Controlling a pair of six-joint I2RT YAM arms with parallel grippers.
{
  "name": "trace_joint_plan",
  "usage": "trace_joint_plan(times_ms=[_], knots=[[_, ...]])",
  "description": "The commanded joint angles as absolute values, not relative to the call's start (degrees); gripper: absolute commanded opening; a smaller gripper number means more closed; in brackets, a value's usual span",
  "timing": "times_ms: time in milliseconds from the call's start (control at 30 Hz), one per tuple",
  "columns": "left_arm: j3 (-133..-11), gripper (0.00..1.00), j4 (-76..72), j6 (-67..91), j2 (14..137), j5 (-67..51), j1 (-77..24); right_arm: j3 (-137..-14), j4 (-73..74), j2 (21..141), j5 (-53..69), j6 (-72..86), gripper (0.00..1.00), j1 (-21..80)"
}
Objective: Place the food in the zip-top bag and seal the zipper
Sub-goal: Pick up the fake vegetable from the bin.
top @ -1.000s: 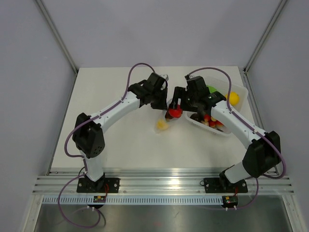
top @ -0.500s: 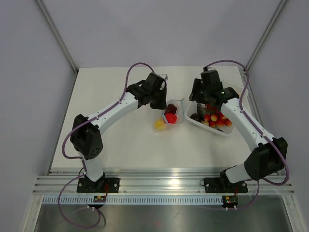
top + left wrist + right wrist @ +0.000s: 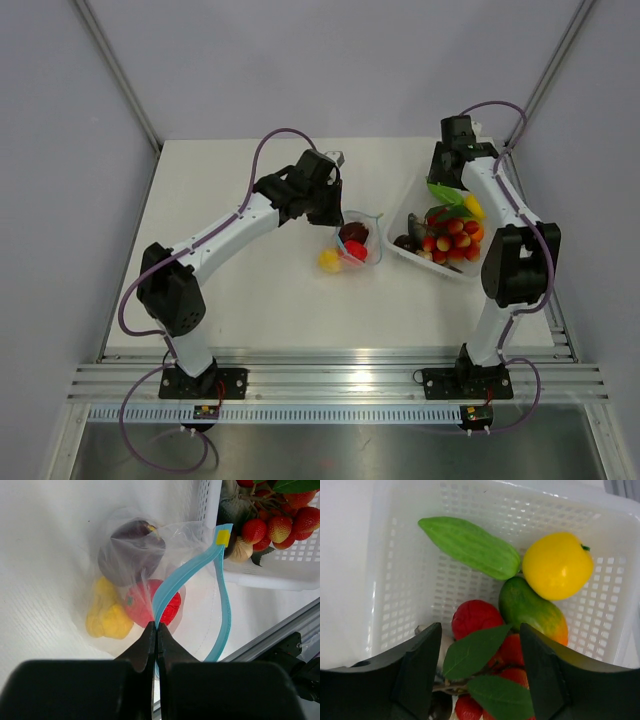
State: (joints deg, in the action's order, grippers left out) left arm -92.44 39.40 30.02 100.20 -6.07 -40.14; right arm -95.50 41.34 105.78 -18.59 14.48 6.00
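Zip-top bag (image 3: 192, 534) holds three food pieces (image 3: 131, 550); left tool (image 3: 156, 628) clamped on zipper (image 3: 186, 572); right tool (image 3: 480, 630) apart.

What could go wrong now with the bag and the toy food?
The left end effector pinches the zipper at just one spot, and the mouth of the zip-top bag gapes. The floppy bag might slip or sag, letting the red piece roll out.
The right end effector hangs open over the crowded basket, with leaves between its fingers, so it may grab a leaf instead of fruit.
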Motion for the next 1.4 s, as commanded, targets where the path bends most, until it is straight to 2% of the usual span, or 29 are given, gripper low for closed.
trace_joint_plan(times_ms=[0, 133, 367, 800, 1167, 1267, 1300, 1367], knots=[[-92.8, 0.00, 38.1, 28.8, 97.0, -6.8, -39.8, -101.5, 43.0, 110.5, -25.8, 6.3, 0.74, 6.2], [-92.8, 0.00, 38.4, 28.6, 96.8, -6.1, -39.8, -105.3, 41.7, 116.0, -28.0, 1.0, 0.83, 6.2], [-93.8, 0.00, 38.7, 28.4, 97.8, -7.0, -39.8, -107.2, 38.0, 123.1, -27.7, -9.6, 0.88, 6.2], [-97.1, 0.00, 40.3, 27.8, 100.6, -6.9, -39.8, -103.3, 29.3, 126.5, -21.9, -18.6, 0.88, 5.5], [-96.9, 0.00, 40.3, 28.4, 100.5, -6.6, -39.8, -103.3, 29.4, 129.0, -17.7, -14.7, 0.80, 4.1], [-96.6, 0.00, 40.3, 28.5, 100.2, -6.2, -39.8, -102.1, 28.4, 128.8, -18.5, -13.9, 0.74, 4.2], [-96.5, 0.00, 40.3, 28.5, 100.1, -6.2, -39.8, -101.8, 28.0, 128.5, -18.6, -13.5, 0.67, 4.2], [-96.1, 0.00, 40.0, 28.6, 99.8, -6.2, -39.8, -101.6, 28.0, 127.8, -18.8, -12.3, 0.63, 4.2]])
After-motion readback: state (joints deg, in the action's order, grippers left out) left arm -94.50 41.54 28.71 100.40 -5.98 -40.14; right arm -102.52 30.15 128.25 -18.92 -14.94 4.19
